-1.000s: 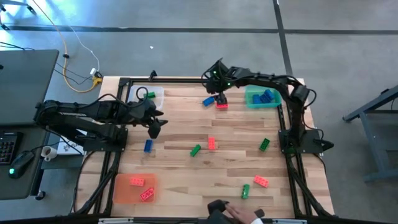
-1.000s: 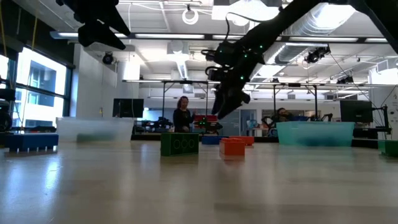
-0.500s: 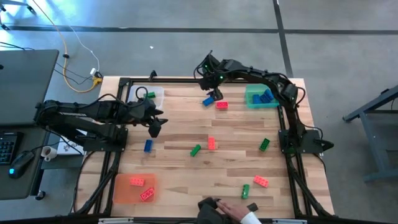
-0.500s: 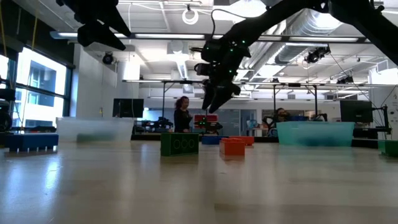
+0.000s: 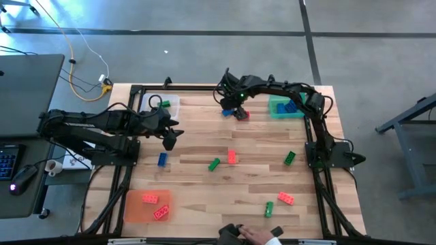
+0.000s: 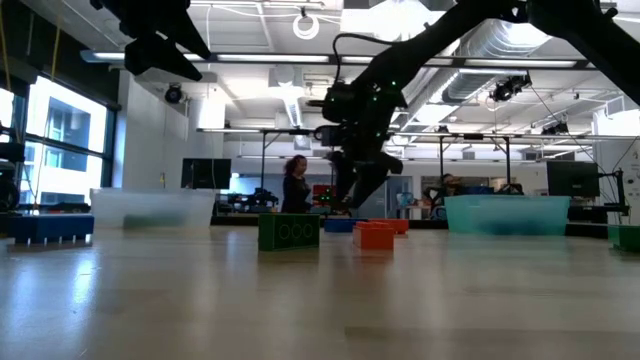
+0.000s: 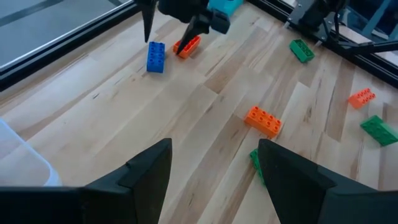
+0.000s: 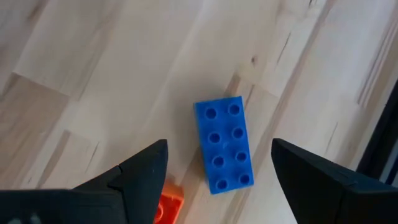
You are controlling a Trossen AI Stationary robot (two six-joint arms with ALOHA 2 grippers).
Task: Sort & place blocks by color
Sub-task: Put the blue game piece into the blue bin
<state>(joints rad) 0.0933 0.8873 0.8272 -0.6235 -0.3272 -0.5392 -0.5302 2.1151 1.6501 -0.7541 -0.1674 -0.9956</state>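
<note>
The right gripper hovers at the far middle of the table, fingers spread wide over a blue block lying flat with a red block just beside it. Lowering well probably means centring the block's narrow sides between the fingers and keeping clear of the red one. The left gripper waits at the left, fingers parted and empty.

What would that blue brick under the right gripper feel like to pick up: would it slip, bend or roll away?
The blue brick looks like hard moulded plastic, so it probably stays stiff. It lies flat on the wooden table with its studs up, so it should not roll or tip. Its smooth sides might be a little slippery, though the open right gripper straddles it squarely.
</note>
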